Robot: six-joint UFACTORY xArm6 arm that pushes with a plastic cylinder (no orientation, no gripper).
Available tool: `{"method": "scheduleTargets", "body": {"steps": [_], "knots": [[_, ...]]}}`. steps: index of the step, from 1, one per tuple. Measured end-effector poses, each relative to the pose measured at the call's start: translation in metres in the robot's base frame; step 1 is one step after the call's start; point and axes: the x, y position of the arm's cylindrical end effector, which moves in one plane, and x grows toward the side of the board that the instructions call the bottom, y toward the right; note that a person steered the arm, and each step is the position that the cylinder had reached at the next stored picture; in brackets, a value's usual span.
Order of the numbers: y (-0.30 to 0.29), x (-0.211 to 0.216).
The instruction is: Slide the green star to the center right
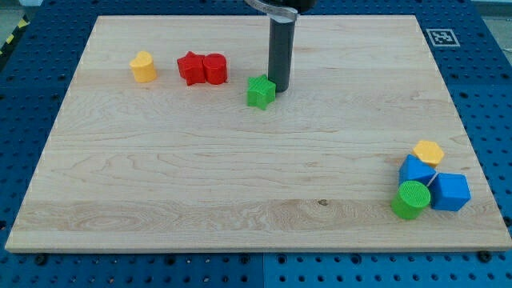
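Note:
The green star lies on the wooden board, a little above the board's middle. My tip stands right next to the star, at its upper right, touching or nearly touching it. The dark rod rises from there to the view's top.
A red star and a red cylinder sit together at the upper left, with a yellow block further left. At the lower right a yellow hexagon, two blue blocks and a green cylinder are clustered.

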Motion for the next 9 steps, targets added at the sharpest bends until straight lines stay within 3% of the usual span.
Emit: {"method": "scheduleTargets", "body": {"steps": [1,3,5,7,8,9], "knots": [[-0.018,-0.022],[-0.068,0.007],[0.009,0.02],[0.078,0.071],[0.116,0.071],[0.118,0.068]]}}
